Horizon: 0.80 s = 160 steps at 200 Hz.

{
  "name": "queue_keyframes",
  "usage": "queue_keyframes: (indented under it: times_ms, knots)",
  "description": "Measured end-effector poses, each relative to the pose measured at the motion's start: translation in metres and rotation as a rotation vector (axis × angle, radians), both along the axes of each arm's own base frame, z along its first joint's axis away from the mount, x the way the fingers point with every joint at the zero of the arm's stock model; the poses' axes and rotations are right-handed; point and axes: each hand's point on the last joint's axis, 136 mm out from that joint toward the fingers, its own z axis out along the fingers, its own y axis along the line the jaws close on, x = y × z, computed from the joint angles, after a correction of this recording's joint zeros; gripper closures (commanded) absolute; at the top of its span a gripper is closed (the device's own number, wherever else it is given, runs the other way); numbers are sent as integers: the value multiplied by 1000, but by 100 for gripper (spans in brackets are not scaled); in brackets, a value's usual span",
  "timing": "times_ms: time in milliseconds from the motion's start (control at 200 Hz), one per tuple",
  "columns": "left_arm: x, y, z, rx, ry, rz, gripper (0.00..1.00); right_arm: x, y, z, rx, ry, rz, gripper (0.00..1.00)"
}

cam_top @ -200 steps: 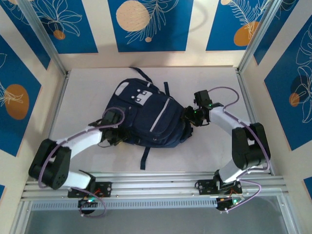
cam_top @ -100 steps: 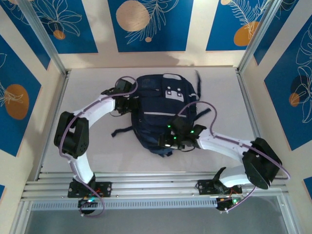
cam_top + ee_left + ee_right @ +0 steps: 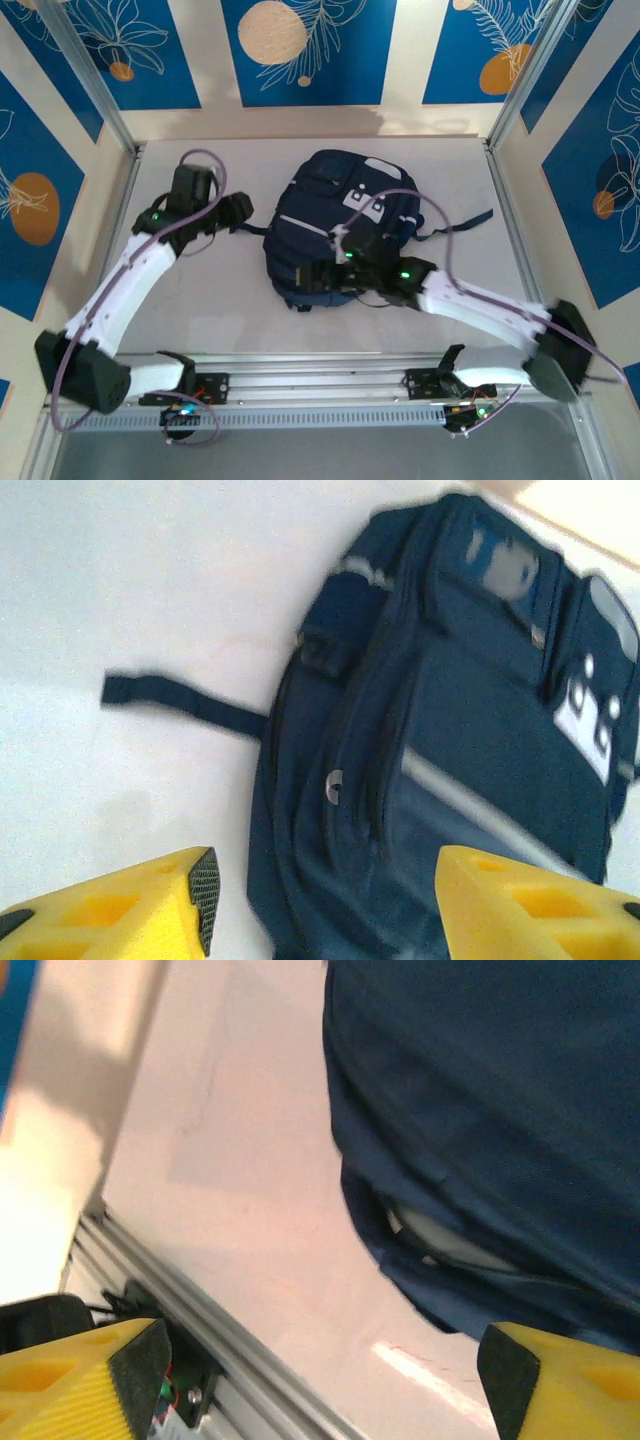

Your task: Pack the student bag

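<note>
I had the left hand spread beside the student bag, right hand spread at its near edge, both empty, probably lining up to open it.

The student bag is navy blue, with a white patch dotted dark and a thin light stripe; its straps are dark. In the right wrist view a pale grey sliver shows in a gap of the blue fabric. The surface is plain white, edged at the near side by silver rails. The walls are cream with blue panels bearing white line-drawn leaves, a peach circle and orange circles. Both arms are white with black joints and purple cables; green lights glow on the right one. The left end effector and the right end effector have yellow fingers with black pads.
</note>
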Motion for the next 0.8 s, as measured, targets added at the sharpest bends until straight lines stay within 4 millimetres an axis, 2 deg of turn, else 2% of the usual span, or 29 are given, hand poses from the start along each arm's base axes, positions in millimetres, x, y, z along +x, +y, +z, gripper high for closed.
queue_keyframes:
  times_ms: [70, 130, 180, 265, 330, 405, 510, 610, 715, 800]
  knots:
    - [-27, -10, -22, -28, 51, -40, 41, 16, -38, 12, 2, -46, -124, 20]
    - [-51, -23, -44, -41, 107, -86, 41, 33, -71, 6, -22, -39, -240, 20]
    - [-70, -32, -61, -44, 150, -123, 41, 46, -95, -8, -53, -10, -323, 20]
    - [-99, -41, -78, -50, 189, -170, 41, 59, -130, -47, -122, 86, -431, 21]
    - [-116, -43, -83, -65, 193, -191, 41, 60, -147, -71, -153, 159, -476, 24]
    - [-131, -43, -85, -87, 184, -204, 41, 65, -158, -89, -164, 234, -508, 34]
    - [-139, -38, -84, -98, 174, -199, 41, 70, -154, -112, -182, 329, -496, 45]
    - [-140, -34, -81, -97, 155, -191, 41, 71, -134, -133, -187, 389, -455, 55]
    - [-142, -30, -80, -82, 157, -182, 40, 67, -99, -138, -173, 403, -397, 58]
    - [-142, -26, -77, -61, 153, -173, 40, 59, -55, -132, -138, 392, -313, 57]
